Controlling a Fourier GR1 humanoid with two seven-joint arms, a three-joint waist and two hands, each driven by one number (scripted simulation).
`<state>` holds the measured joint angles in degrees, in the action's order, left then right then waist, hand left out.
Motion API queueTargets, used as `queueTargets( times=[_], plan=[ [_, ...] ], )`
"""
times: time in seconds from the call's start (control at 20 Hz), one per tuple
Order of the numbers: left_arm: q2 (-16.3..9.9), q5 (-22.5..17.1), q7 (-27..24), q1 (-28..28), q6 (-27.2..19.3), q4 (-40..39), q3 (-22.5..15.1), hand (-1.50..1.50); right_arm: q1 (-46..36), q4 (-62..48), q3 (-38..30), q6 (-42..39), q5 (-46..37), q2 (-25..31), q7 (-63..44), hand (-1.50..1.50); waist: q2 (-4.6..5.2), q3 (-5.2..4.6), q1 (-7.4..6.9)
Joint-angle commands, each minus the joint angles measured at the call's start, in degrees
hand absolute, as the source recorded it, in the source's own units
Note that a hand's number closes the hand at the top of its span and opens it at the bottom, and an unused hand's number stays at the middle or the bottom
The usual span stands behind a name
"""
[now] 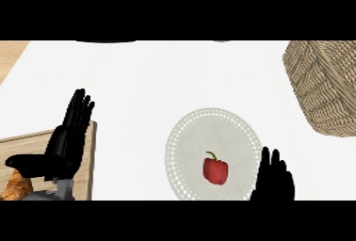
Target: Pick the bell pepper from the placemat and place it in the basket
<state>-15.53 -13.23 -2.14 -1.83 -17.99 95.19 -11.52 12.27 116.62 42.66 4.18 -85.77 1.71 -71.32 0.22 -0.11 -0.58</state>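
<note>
A: In the head view, where did the pepper [215, 171] lie?

B: On the mat [208, 127], just to the left of the right hand [272, 181] and roughly level with its fingers. Nothing touched it.

A: And that hand's state?

B: Fingers straight and pointing up, holding nothing. The left hand [69, 136] stood the same way, straight-fingered and empty, resting over a board [84, 155] far to the pepper's left.

A: So which hand was nearer?

B: The right, plainly; the left was well apart from the pepper.

A: How did the pepper lie?

B: Its long axis ran up and down the view, stem toward the far side, about parallel to the right hand's fingers. I'd judge a short sideways reach to the left would bring the hand to it.

A: The basket [323, 89]?

B: Ahead of the right hand and slightly to its right, on the white counter [153, 80], well apart from the pepper. The pick had not begun.
</note>
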Motion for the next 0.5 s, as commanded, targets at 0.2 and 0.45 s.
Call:
queueTargets(
  times=[0.2,0.45],
  plan=[
    [-0.3,1.3,0.3,0.5,-0.4,1.0,0.3,0.00,-6.2,-4.0,-1.7,-0.2,1.3,-1.7,-13.9,-1.50,-0.02,0.01,-0.05],
    [0.1,0.2,0.9,-1.8,0.7,-1.2,1.4,0.00,-8.2,-8.8,-3.4,3.8,4.1,-1.7,-13.9,-1.50,0.02,0.07,0.20]
  ],
)
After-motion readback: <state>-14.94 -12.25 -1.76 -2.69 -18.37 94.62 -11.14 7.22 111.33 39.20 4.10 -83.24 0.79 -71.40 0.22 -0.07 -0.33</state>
